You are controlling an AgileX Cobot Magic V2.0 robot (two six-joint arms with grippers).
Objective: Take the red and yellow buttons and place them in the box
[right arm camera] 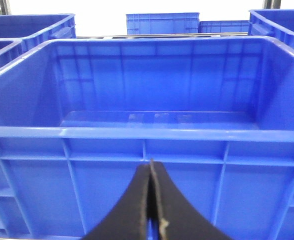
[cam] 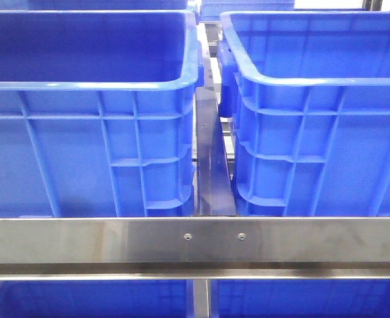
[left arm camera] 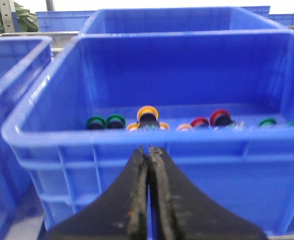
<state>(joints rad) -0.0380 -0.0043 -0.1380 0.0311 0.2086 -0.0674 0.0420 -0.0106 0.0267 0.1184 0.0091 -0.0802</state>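
In the left wrist view a blue crate (left arm camera: 137, 137) holds a row of small round buttons on its floor: red ones (left arm camera: 220, 117) (left arm camera: 199, 122), yellow ones (left arm camera: 147, 113) (left arm camera: 184, 127) and green ones (left arm camera: 106, 121). My left gripper (left arm camera: 148, 148) is shut and empty, outside the crate's near wall, just below its rim. In the right wrist view another blue crate (right arm camera: 147, 134) shows nothing inside. My right gripper (right arm camera: 151, 162) is shut and empty, outside that crate's near wall. Neither gripper shows in the front view.
The front view shows the two blue crates side by side, left (cam: 82, 86) and right (cam: 314, 83), with a dark divider (cam: 211, 165) between them and a steel rail (cam: 195, 242) across the front. More blue crates stand behind and beside them (right arm camera: 162, 22).
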